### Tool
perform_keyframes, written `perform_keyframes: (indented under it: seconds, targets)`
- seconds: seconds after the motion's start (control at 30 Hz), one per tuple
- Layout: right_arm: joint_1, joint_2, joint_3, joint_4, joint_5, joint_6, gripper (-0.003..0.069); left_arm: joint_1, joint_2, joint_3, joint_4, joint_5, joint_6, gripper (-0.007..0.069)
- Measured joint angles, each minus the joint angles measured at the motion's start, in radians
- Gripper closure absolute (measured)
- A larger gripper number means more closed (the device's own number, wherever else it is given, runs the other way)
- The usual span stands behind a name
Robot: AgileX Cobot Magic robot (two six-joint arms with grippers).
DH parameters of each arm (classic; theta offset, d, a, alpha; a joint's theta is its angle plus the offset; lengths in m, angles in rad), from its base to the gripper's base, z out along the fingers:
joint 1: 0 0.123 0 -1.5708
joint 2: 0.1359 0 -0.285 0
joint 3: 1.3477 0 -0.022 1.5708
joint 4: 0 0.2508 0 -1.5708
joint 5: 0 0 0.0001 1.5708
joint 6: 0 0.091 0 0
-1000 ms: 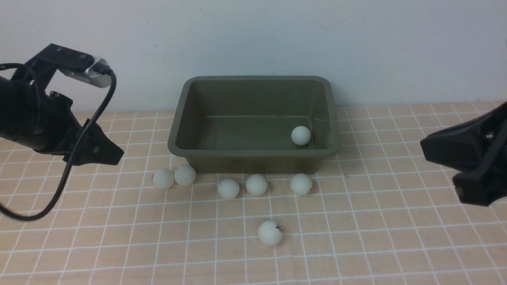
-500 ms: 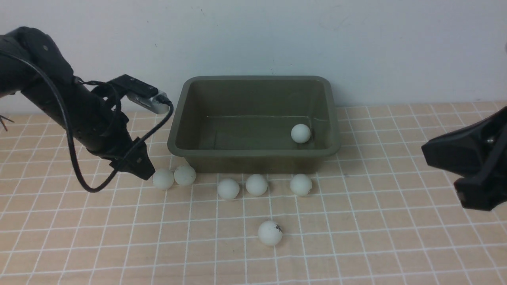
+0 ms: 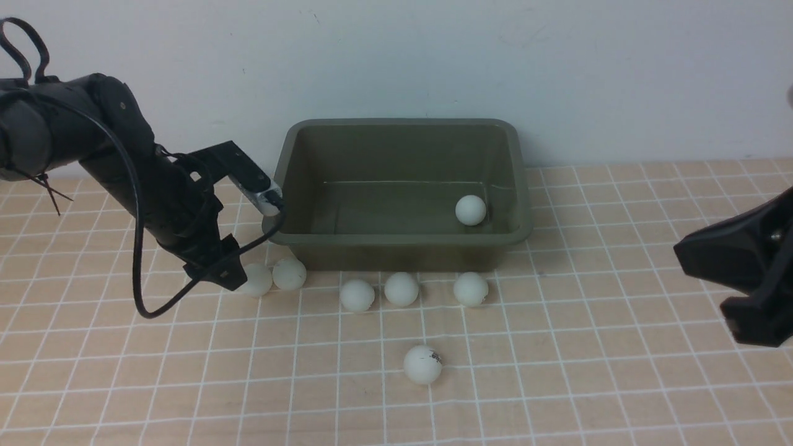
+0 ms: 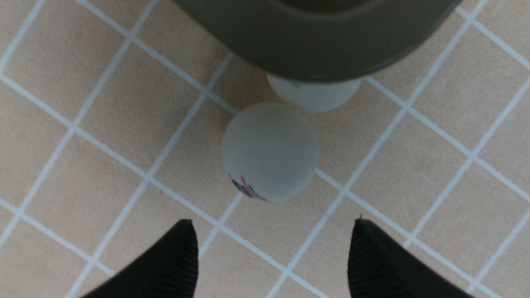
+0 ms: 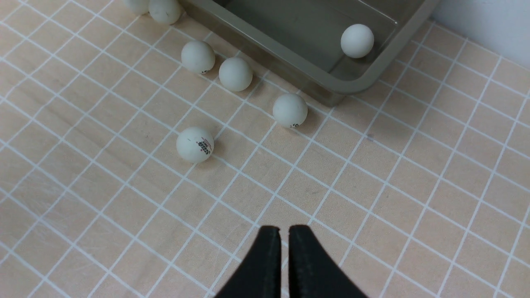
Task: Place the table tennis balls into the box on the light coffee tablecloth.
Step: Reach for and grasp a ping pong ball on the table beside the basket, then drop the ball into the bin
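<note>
The olive-green box [image 3: 396, 240] stands at the back of the light coffee tablecloth [image 3: 557, 371], with one table tennis ball [image 3: 471, 210] inside at its right end. Several more balls lie on the cloth in front of it, such as one at the left [image 3: 289, 274] and a marked one nearer me [image 3: 423, 364]. My left gripper [image 4: 273, 221] is open and low over the cloth, just short of the leftmost ball [image 4: 270, 152], which touches neither finger. A second ball [image 4: 314, 95] sits half under the box rim [image 4: 323, 49]. My right gripper [image 5: 284, 227] is shut and empty, hovering off to the right.
The white wall rises directly behind the box. The left arm's cable [image 3: 142, 303] loops down close to the cloth. Three balls [image 3: 401, 288] line the box's front wall. The right arm [image 3: 743, 266] hangs above the cloth's right side.
My left arm swung in from the far left and came down to the leftmost ball by the box's left corner. The right arm drifted slightly right. No ball moved.
</note>
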Motion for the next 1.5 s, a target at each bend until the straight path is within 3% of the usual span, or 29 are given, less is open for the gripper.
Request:
perform_keyframes:
  seconds: [0.2, 0.5, 0.6, 0.63, 0.73, 0.87, 1.07, 1.13, 1.43, 1.5]
  targets:
    - [0.000, 0.000, 0.000, -0.001, 0.000, -0.001, 0.0636, 0.000, 0.037, 0.000, -0.063, -0.042, 0.113, 0.0221]
    - [0.000, 0.000, 0.000, -0.013, 0.000, -0.002, 0.0636, -0.001, 0.106, 0.000, -0.094, -0.074, 0.158, 0.0223]
    - [0.000, 0.000, 0.000, -0.013, 0.000, -0.002, 0.0636, -0.001, 0.111, 0.000, -0.107, -0.083, 0.173, 0.0263]
    - [0.000, 0.000, 0.000, -0.013, 0.000, -0.002, 0.0636, -0.001, 0.112, 0.000, -0.114, -0.086, 0.188, 0.0308]
    - [0.000, 0.000, 0.000, -0.016, 0.000, -0.002, 0.0636, -0.001, 0.112, 0.000, -0.119, -0.089, 0.191, 0.0309]
    - [0.000, 0.000, 0.000, -0.016, 0.000, -0.002, 0.0636, -0.001, 0.102, 0.000, -0.082, -0.060, 0.143, 0.0309]
    - [0.000, 0.000, 0.000, -0.016, 0.000, -0.002, 0.0636, 0.000, 0.000, 0.000, 0.077, -0.001, -0.023, 0.0309]
    - [0.000, 0.000, 0.000, -0.016, 0.000, -0.002, 0.0636, 0.000, -0.040, -0.001, 0.069, -0.014, -0.043, 0.0309]
    - [0.000, 0.000, 0.000, -0.016, 0.000, -0.002, 0.0636, -0.042, -0.058, -0.153, -0.259, -0.015, 0.105, 0.0309]
    - [0.000, 0.000, 0.000, -0.016, 0.000, 0.002, 0.0636, -0.057, -0.045, -0.182, -0.282, -0.010, 0.123, 0.0309]
